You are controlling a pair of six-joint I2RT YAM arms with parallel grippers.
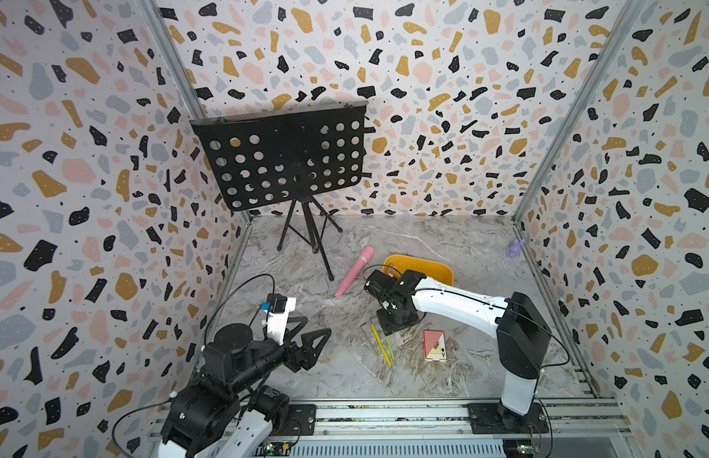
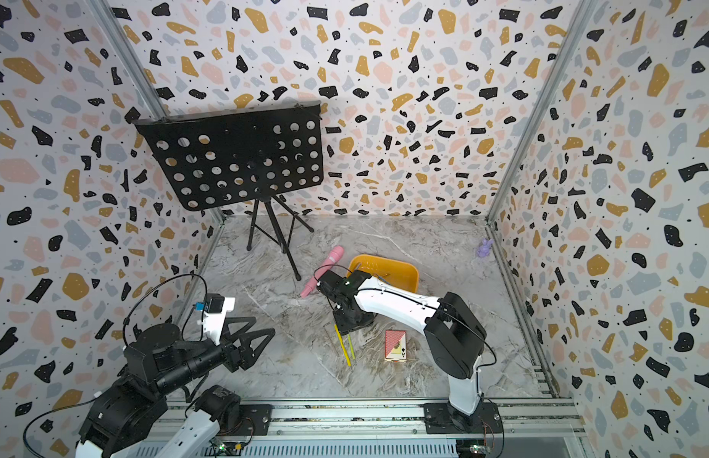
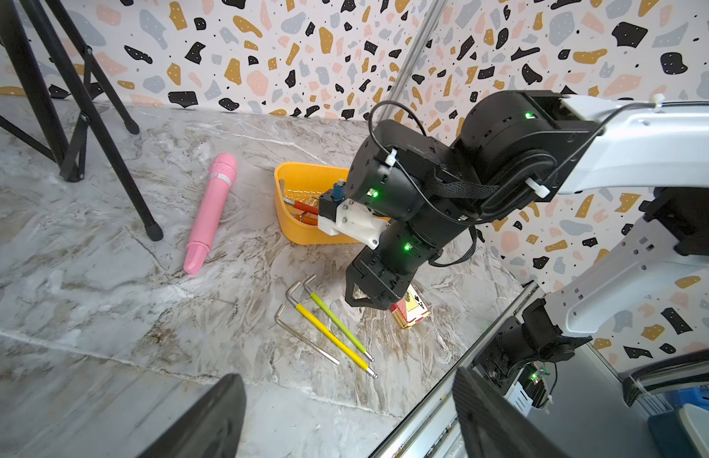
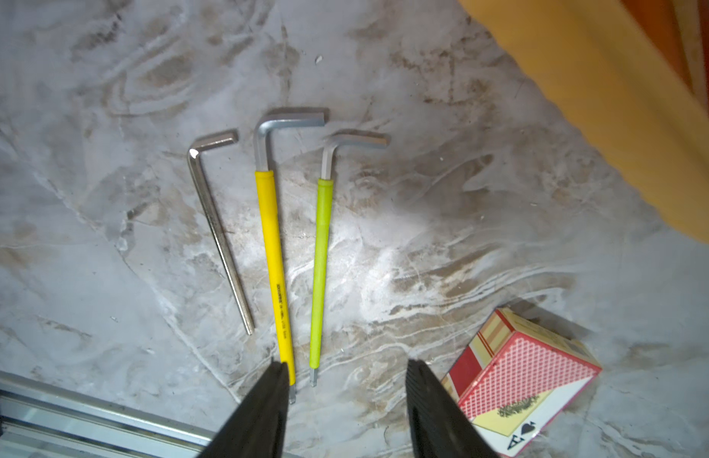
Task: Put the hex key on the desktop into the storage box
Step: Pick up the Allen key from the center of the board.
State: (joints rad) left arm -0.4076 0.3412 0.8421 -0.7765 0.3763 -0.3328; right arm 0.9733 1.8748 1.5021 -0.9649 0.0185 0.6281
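Three hex keys [image 4: 275,269] on the desktop [image 4: 106,238], one yellow storage box [image 3: 301,232], one red card box [image 4: 523,380], one pink cylinder [image 3: 214,210], one black music stand [image 1: 281,158], one purple figurine [image 1: 515,248].

Three hex keys [image 4: 279,257] are seen laid side by side on the counter [image 1: 444,238], just left of the card box [image 1: 435,345], while the storage box [image 1: 434,267] is set behind them, flanked on its left by a rod-shaped object [image 1: 354,269].
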